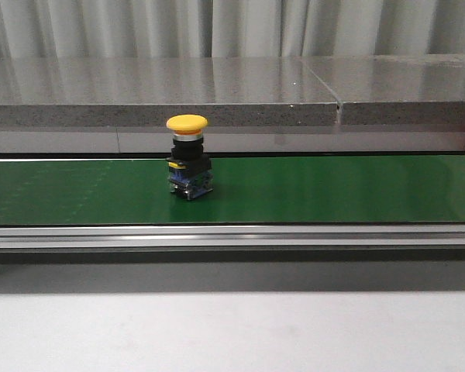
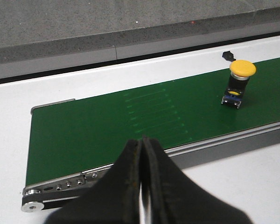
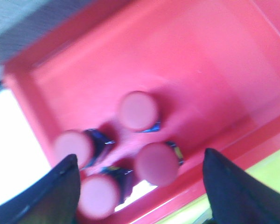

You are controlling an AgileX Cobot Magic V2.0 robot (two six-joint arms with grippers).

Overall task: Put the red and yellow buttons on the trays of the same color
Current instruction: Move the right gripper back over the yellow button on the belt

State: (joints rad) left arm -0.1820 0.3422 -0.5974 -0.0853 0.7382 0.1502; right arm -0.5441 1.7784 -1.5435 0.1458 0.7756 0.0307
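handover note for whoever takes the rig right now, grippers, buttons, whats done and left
Left gripper: shut, empty, above the near edge of the green belt.
Right gripper: open, empty, over the red tray.
Done: four red buttons sit in the red tray.
Left: one yellow button stands upright on the belt, untouched; it goes to a yellow tray, of which only a yellow-green strip beside the red tray shows.

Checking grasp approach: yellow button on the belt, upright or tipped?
Upright. The yellow button stands on its contact block on the green belt, cap on top; the left wrist view shows the same.
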